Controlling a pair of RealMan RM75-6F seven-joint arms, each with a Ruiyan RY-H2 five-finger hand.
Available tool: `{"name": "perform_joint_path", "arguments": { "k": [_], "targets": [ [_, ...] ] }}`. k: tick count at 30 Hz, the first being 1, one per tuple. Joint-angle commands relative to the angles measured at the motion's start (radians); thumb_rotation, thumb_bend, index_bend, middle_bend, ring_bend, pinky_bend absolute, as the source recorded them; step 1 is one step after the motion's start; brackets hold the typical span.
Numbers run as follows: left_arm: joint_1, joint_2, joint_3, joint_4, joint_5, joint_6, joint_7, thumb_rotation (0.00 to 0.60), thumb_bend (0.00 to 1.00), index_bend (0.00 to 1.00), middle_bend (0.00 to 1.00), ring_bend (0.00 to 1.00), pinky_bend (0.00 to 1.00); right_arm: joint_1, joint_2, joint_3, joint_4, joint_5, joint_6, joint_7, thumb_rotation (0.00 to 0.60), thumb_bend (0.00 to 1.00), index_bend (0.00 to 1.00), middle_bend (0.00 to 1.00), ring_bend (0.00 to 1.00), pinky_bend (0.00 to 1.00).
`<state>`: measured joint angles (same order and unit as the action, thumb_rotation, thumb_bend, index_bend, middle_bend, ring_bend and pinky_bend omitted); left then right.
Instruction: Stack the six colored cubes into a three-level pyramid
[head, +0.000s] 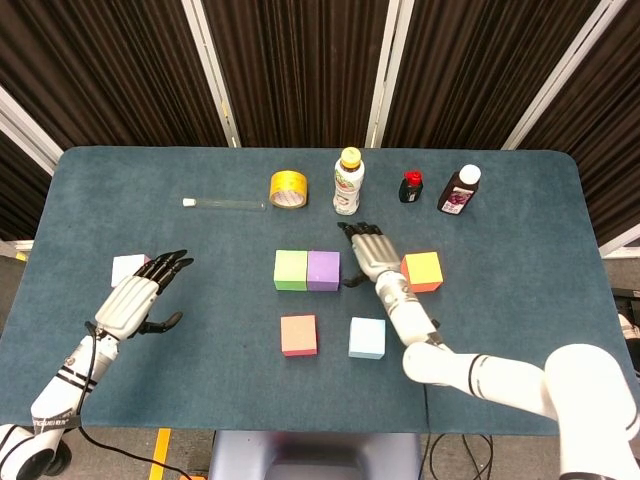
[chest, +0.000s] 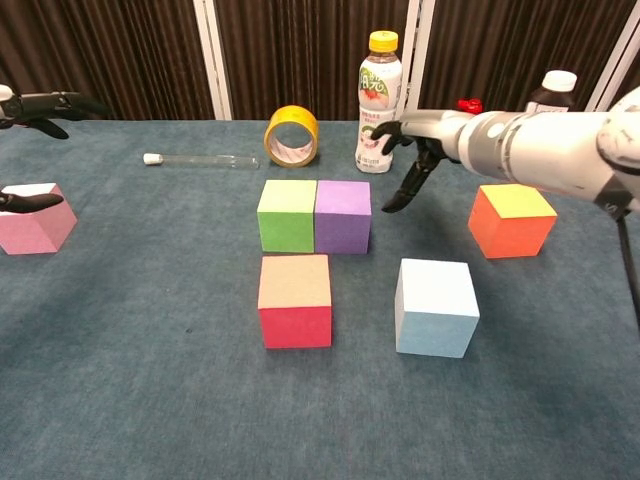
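A green cube (head: 290, 270) (chest: 286, 215) and a purple cube (head: 323, 270) (chest: 342, 216) sit side by side, touching, mid-table. In front of them lie a red cube (head: 298, 335) (chest: 294, 299) and a light blue cube (head: 367, 338) (chest: 435, 307). An orange cube (head: 422, 270) (chest: 512, 220) rests to the right, a pink cube (head: 128, 268) (chest: 32, 217) at the far left. My right hand (head: 371, 253) (chest: 420, 150) hovers open between the purple and orange cubes, touching neither. My left hand (head: 133, 300) is open just in front of the pink cube, holding nothing.
Along the back stand a yellow tape roll (head: 288, 189) (chest: 292, 136), a drink bottle (head: 347, 182) (chest: 379, 88), a small red-capped bottle (head: 410, 186) and a dark bottle (head: 459, 190) (chest: 547, 95). A clear tube (head: 225, 203) (chest: 200, 160) lies at back left.
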<state>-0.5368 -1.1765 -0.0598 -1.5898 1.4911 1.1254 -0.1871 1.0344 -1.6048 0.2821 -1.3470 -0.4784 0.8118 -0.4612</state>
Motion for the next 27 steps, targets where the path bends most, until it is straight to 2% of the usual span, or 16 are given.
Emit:
{"name": "perform_joint_path", "arguments": {
  "k": [1,9,15,22,27],
  "targets": [
    [0.002,0.003,0.002,-0.006,0.0,-0.001,0.004,0.6,0.34,0.07,0.0,0.03,0.14,0.006,-0.001,-0.007,0.019,0.023,-0.006,-0.012,0.6,0.27,0.08,0.21,0.14,0.17],
    [0.004,0.006,-0.002,-0.009,-0.013,-0.01,0.008,0.6,0.34,0.07,0.0,0.03,0.14,0.058,-0.081,0.0,0.153,0.057,-0.058,-0.016,0.6,0.27,0.09,0.21,0.14,0.17],
    [0.007,0.006,-0.002,-0.002,-0.016,-0.014,0.002,0.6,0.35,0.07,0.0,0.03,0.14,0.081,-0.116,0.005,0.196,0.057,-0.081,-0.012,0.6,0.27,0.1,0.21,0.14,0.17],
    [0.01,0.007,-0.003,0.003,-0.012,-0.01,-0.008,0.6,0.35,0.07,0.0,0.03,0.14,0.087,-0.118,0.007,0.19,0.054,-0.07,-0.013,0.6,0.27,0.11,0.21,0.14,0.17],
    [0.015,0.01,-0.003,0.003,-0.013,-0.005,-0.003,0.6,0.35,0.07,0.0,0.03,0.14,0.055,-0.069,-0.006,0.101,0.027,-0.021,-0.008,0.6,0.27,0.11,0.21,0.14,0.17]
  ]
}}
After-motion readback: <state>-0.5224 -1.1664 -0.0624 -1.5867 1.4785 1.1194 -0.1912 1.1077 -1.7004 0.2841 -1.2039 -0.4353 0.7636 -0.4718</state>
